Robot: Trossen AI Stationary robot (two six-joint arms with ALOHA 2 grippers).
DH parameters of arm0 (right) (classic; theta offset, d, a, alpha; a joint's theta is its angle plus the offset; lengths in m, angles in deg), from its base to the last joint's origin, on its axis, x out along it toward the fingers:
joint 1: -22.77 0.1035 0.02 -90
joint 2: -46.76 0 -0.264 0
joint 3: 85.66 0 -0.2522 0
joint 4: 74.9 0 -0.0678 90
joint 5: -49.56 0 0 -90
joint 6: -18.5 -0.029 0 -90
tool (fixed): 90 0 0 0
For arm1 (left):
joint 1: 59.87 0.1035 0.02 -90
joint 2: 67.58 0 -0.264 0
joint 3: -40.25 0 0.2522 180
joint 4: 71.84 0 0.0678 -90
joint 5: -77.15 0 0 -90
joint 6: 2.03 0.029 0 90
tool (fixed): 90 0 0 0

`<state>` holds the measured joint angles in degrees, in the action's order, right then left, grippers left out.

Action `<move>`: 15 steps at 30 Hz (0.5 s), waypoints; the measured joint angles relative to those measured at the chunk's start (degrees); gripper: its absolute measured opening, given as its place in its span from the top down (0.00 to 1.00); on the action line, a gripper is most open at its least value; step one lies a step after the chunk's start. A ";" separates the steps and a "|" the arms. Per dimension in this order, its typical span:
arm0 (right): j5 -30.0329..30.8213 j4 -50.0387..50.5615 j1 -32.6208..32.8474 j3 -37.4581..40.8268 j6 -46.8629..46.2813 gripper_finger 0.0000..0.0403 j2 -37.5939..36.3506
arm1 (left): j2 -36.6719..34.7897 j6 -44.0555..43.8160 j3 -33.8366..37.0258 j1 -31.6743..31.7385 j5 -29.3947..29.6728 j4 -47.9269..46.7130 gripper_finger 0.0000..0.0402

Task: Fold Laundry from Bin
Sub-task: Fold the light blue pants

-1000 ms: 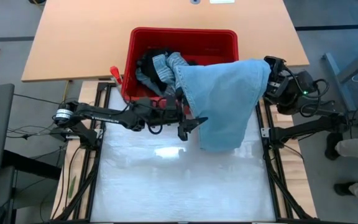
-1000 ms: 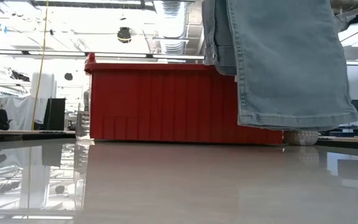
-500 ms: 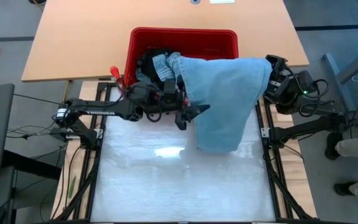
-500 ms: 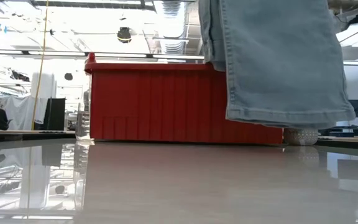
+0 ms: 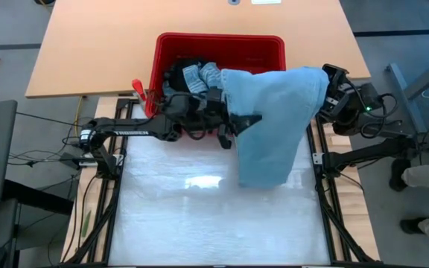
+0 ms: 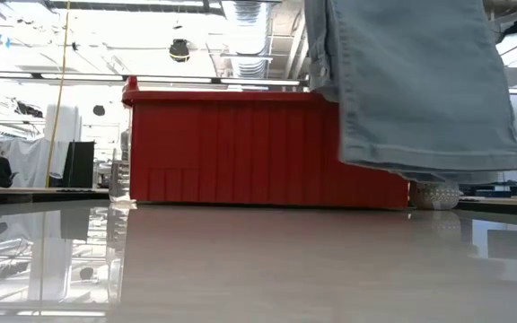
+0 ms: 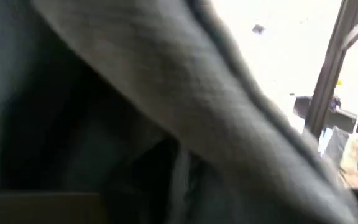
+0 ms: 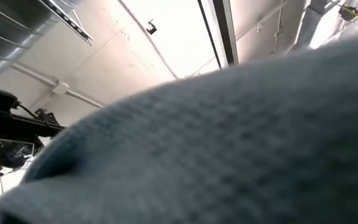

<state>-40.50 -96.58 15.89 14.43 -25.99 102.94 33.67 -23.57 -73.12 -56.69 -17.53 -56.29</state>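
Left gripper [image 5: 246, 121] sat at the left edge of the light blue denim garment [image 5: 274, 119], jaw state unreadable. The garment hung from the right gripper in front of the red rectangular plastic bin [image 5: 218, 45], long axis dropping toward the table. Right gripper [image 5: 326, 89] met its upper right corner; grip hidden.

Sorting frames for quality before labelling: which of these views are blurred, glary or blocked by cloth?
High view: sharp, with a bright glare patch on the table. Low view: the glossy tabletop mirrors the room, and windows behind are blown out above the bin. Left wrist view: heavily blurred, filled by the denim garment. Right wrist view: the same cloth sits close and soft, ceiling lights overexposed.
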 joint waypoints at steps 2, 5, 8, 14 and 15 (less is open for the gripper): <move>-0.51 0.55 0.02 0.00 0.00 0.95 -0.34 | -0.15 -0.96 0.01 0.18 0.45 1.36 0.80; -3.64 0.57 -0.06 0.00 0.21 0.95 -0.43 | -0.15 -4.41 0.00 0.22 -0.13 3.35 0.96; -6.41 1.40 -0.77 -0.01 2.91 0.91 -0.43 | -0.15 -6.88 0.02 0.26 -1.37 5.94 0.98; -9.50 10.63 -3.02 -0.07 7.50 0.79 -2.00 | -0.29 -8.61 -1.24 0.46 -1.55 8.08 0.99; -9.99 11.43 -3.21 -0.07 7.60 0.76 -2.01 | -0.34 -8.35 -1.81 0.49 -1.53 7.23 0.99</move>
<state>-50.50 -85.15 12.68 14.37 -18.39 100.93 33.33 -31.92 -74.93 -56.20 -19.06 -49.06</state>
